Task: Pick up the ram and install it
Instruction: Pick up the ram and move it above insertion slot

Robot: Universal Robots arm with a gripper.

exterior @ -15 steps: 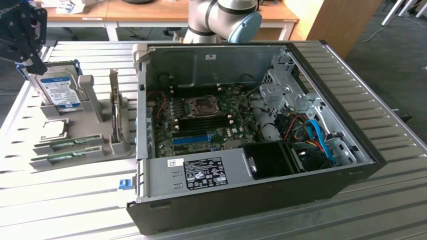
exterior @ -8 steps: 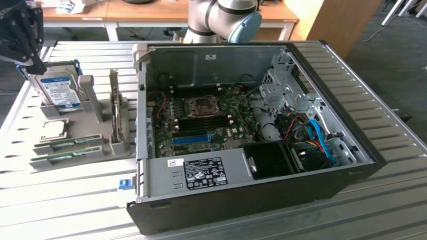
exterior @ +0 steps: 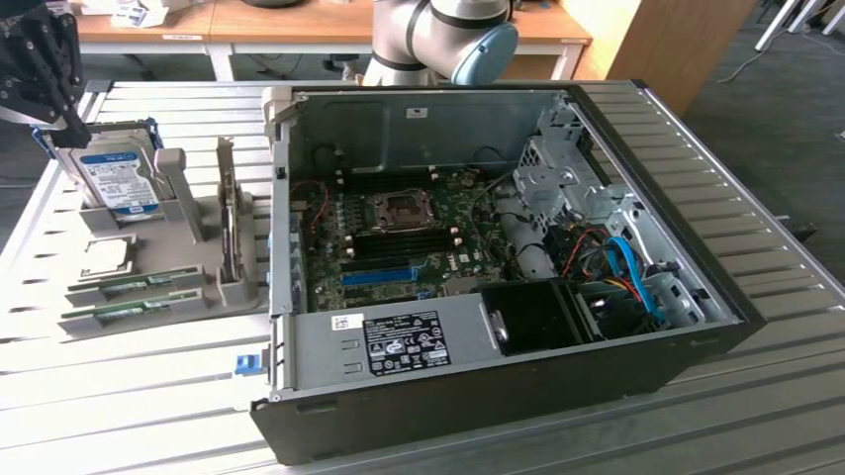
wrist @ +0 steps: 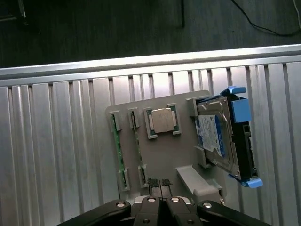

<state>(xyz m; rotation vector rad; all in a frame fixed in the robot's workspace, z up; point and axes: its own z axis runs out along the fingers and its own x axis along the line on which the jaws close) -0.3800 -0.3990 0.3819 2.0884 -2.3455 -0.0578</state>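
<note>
The ram (exterior: 133, 285) (wrist: 138, 146) stood on edge in a slot of the grey holder (exterior: 178, 259) (wrist: 164, 157) at the lower left of the exterior view, untouched, with a second ram stick (exterior: 130, 309) (wrist: 116, 150) just beside it in its own slot. Both showed you only their thin green edges, so chips and labels could not be made out.

Your gripper (exterior: 73, 134) (wrist: 160, 182) hung at the upper left of the exterior view, partly cut off by the frame edge, well above the sticks and nearest the hard drive (exterior: 117, 178) (wrist: 218, 136), which stood tilted in its blue bracket (wrist: 242, 136). In the wrist view its jaws were clenched, pads (wrist: 153, 181) pressed together with nothing between them, over the holder's edge close to the sticks' ends. A CPU (exterior: 106, 259) (wrist: 163, 120) lay flat between the ram and the drive.

The open computer case (exterior: 687, 198) filled the centre of the exterior view, its motherboard (exterior: 396, 237) facing up. The black memory slots there were empty. The arm's base (exterior: 442, 40) was cut off at the top edge.
</note>
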